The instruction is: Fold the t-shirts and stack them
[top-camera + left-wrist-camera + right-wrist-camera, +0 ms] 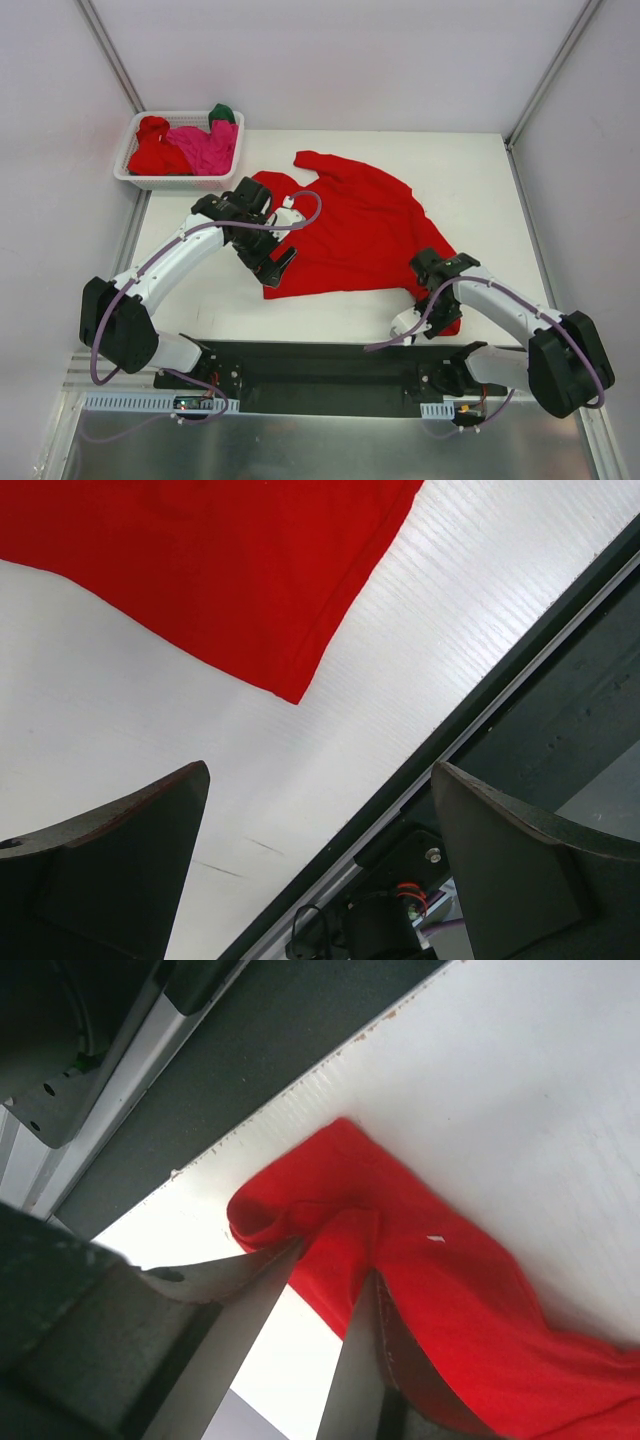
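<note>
A bright red t-shirt [360, 225] lies spread, partly rumpled, on the white table [470, 180]. My left gripper [280, 265] is open and empty well above the table, beside the shirt's near-left corner [295, 692]. In the left wrist view the left gripper [320, 800] has its jaws wide apart over bare table. My right gripper [437, 318] is at the shirt's near-right corner, by the table's front edge. In the right wrist view the right gripper [335, 1262] has its part-open jaws around a bunched fold of the red shirt [430, 1280].
A white lattice basket [128, 158] stands at the far left and holds a red shirt [155, 150], a magenta-pink one [208, 148] and a dark green one [222, 113]. The black base rail [320, 365] runs along the front edge. Frame posts stand at the back corners.
</note>
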`<state>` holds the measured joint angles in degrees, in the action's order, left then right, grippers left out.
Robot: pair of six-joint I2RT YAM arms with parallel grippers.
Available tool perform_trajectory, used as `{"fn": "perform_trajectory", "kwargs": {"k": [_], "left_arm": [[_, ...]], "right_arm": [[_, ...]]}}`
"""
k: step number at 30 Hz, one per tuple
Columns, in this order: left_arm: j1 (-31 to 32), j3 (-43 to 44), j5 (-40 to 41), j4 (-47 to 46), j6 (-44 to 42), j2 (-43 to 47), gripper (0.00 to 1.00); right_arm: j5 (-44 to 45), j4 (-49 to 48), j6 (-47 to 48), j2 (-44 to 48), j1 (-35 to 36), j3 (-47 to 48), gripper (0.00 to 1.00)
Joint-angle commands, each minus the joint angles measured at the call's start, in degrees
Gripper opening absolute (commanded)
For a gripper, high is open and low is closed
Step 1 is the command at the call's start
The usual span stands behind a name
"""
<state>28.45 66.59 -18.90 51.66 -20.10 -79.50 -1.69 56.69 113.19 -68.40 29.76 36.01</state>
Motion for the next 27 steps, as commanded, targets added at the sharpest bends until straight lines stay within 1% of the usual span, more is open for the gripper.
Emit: {"fn": "perform_trajectory", "kwargs": {"k": [1, 9, 13, 20, 27], "left_arm": [[-0.06, 0.82, 0.79, 0.37, -0.56, 0.14, 0.94], [-0.06, 0.56, 1.05, 0.46, -0.56, 0.49, 0.94], [-0.06, 0.47, 1.14, 0.46, -0.56, 0.67, 0.94], [-0.06, 0.82, 0.97, 0.46, -0.56, 0.49, 0.94], [-0.06, 0.65, 1.05, 0.37, -0.56, 0.84, 0.94]], "right_arm": [[-0.24, 3.78, 45.46, 0.02, -0.31, 2.75, 0.38], [0.29, 3.87, 45.90, -0.94, -0.31, 3.72, 0.38], [0.46, 6.68, 45.55, -0.77, -0.23, 5.03, 0.40], [0.64, 6.68, 45.02, -0.42, 0.21, 4.77, 0.42], [0.47, 6.16, 44.23, -1.03, 0.65, 5.83, 0.42]]}}
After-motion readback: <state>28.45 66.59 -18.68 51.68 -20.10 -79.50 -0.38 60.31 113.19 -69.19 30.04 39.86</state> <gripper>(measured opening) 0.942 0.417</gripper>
